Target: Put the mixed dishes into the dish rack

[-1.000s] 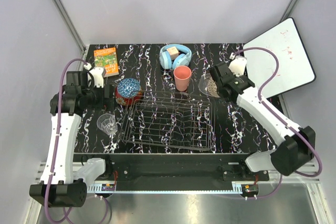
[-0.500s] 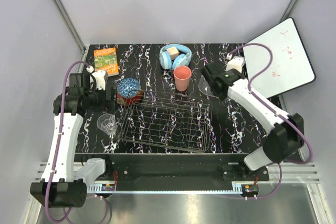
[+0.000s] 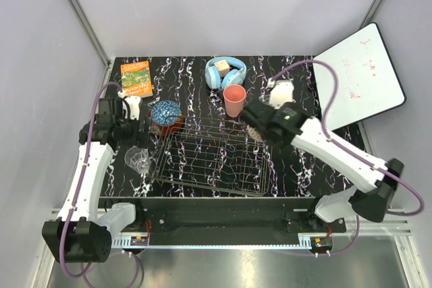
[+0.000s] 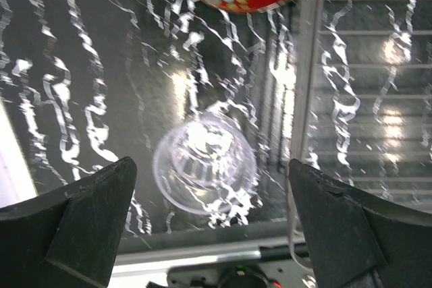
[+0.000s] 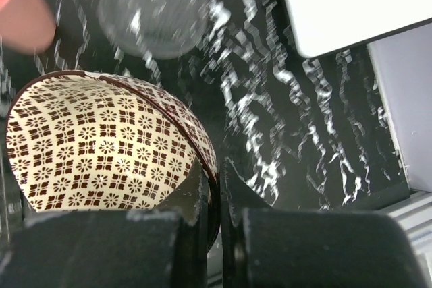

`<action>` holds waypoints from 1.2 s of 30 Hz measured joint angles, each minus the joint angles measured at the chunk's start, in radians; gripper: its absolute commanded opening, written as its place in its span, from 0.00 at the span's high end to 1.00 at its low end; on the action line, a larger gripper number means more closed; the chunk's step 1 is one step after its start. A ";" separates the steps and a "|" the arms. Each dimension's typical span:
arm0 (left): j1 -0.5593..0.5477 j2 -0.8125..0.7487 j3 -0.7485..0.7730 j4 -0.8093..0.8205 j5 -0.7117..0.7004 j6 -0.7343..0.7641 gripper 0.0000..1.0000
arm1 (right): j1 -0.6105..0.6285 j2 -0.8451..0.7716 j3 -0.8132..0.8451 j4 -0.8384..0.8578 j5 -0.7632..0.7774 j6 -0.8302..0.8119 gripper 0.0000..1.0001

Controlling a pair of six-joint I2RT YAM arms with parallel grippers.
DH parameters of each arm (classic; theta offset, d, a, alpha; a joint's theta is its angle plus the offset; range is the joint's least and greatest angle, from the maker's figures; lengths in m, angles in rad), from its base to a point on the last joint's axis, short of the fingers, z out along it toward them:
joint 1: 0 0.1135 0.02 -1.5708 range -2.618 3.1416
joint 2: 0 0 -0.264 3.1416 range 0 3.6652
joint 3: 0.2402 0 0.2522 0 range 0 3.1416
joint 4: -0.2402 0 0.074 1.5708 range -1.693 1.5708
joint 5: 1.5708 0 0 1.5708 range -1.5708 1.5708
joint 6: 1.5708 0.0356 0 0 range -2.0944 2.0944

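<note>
The dish rack [image 3: 212, 160] sits in the lower middle of the top view: thin wire and wide, so it takes dishes best when they are lowered straight down between the wires.

My right gripper [image 5: 216, 190] is pinched shut on the rim of the beige-brown bowl [image 5: 101, 146], one finger inside the wall and one outside. In the top view the bowl hangs over the rack's upper right corner. It looks like glazed ceramic, so I judge it stiff, fairly heavy, slick and easy to chip. A one-sided rim grip could let it swing or slip, so it should go down slowly.

The red bowl [image 3: 165, 118] stands at the rack's upper left corner, and the salmon-pink cup [image 3: 234, 100] stands just above the rack's top edge, so there is little room there. The clear glass dish [image 5: 152, 8] lies at the top of my right wrist view, flat, slippery and hard to get under.

My left gripper [image 4: 210, 166] is spread wide above the glass tumbler [image 4: 204, 173], near the rack's left edge. The tumbler looks light and brittle, and the place to grip it is across its walls.
</note>
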 measured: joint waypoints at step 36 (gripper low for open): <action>-0.356 0.016 -0.224 0.279 -0.328 0.103 0.08 | -0.114 0.351 -0.008 -0.022 -0.127 -0.053 1.00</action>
